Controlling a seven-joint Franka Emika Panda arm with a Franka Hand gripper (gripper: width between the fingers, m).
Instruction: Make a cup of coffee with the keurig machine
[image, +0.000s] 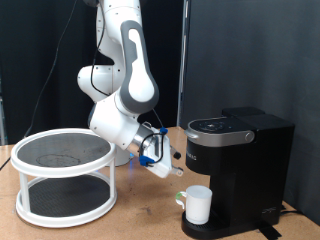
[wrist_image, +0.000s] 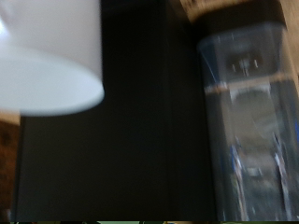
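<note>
The white cup stands upright on the drip tray of the black keurig machine, under its brew head, with its handle towards the exterior view's left. The machine's lid is down. My gripper hangs in the air just off the machine's side on the exterior view's left, above the cup and a little to its left, touching neither. Nothing shows between its fingers. In the wrist view the cup is blurred and close, next to the machine's dark body and its clear water tank. The fingers are not in the wrist view.
A white round two-tier rack with dark mesh shelves stands on the wooden table at the exterior view's left. A black curtain hangs behind. Bare table lies between the rack and the machine.
</note>
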